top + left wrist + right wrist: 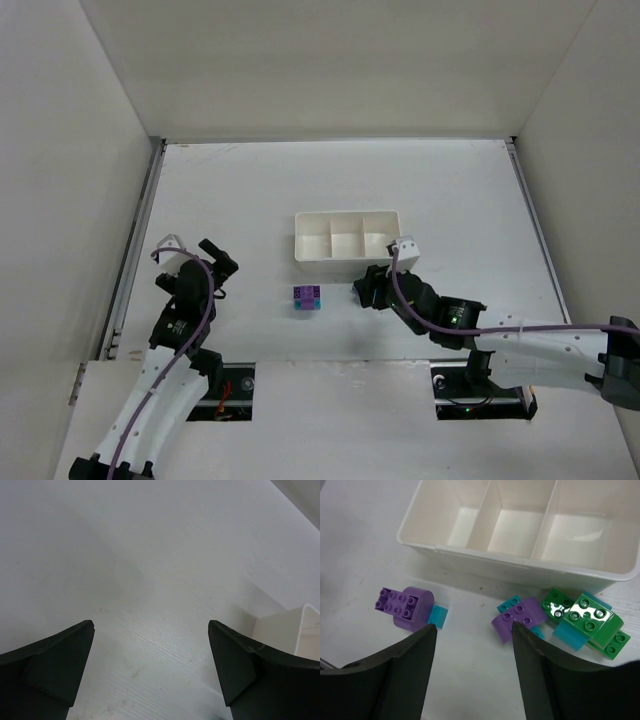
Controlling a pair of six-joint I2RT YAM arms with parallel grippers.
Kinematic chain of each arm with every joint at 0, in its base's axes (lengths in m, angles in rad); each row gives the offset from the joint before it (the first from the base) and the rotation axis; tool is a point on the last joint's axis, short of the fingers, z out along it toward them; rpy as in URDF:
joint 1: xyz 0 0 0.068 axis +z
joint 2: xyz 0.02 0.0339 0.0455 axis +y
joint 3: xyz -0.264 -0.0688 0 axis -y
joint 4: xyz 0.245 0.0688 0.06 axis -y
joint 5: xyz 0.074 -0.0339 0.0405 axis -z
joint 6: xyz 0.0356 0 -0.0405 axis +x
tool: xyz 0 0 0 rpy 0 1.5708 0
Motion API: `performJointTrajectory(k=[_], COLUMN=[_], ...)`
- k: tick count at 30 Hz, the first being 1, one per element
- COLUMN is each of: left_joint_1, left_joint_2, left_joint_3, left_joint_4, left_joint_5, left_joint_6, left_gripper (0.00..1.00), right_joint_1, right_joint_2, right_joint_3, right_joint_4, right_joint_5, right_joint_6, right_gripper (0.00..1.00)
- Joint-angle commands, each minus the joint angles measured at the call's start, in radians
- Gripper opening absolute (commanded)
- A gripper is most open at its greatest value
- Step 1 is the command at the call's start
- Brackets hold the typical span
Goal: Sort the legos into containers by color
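At far left, your left arm (pixel 190 300) hangs over bare table (pixel 240 190) with its jaws wide apart and nothing between them; only a corner of the white tray (pixel 300 630) shows in its wrist view, so it is well away from any brick. Next along, a purple stack (pixel 405 607) with a cyan piece (pixel 438 616) stuck to its side sits alone on the table in front of the tray's near wall (pixel 520 565), whose three compartments look empty. Your right arm (pixel 450 318) hovers low with its jaws apart and gripping nothing, the gap falling between that stack and a second cluster. There, a purple arched brick (pixel 517 615) overlaps a cyan one (pixel 509 602), and the right-hand finger (pixel 540 680) already covers its near edge. Farthest right, glossy green bricks (pixel 585 615) lie tangled with another cyan piece (pixel 568 636), close to the tray wall. The risk is plain: every clump mixes colours, so closing on one could carry two colours into one compartment. You may also nudge a brick sideways with that near finger, or shove the tray if you reach in for the green pile.
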Motion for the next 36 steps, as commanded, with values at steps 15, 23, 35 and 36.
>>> performJointTrajectory(k=[15,23,35,36], left_joint_1=[0.045,0.036,0.045,0.037], left_joint_2=[0.103,0.173,0.209,0.214], left_joint_3=[0.054,0.05,0.047,0.035], left_joint_4=[0.123,0.054,0.124,0.135], left_joint_5=[0.044,0.061,0.294,0.296], left_joint_6=[-0.191,-0.162,-0.105,-0.111], left_gripper=[1.0,1.0,0.32,0.34], right_joint_1=[0.102,0.139,0.016,0.013], right_joint_2=[0.331,0.463,0.592,0.602], right_joint_3=[0.25,0.322,0.447,0.457], right_joint_4=[0.053,0.085,0.034,0.028], right_joint_5=[-0.144,-0.371,-0.453,-0.464], right_joint_6=[-0.237,-0.419,-0.515,-0.518], right_gripper=[0.43,0.78,0.87,0.87])
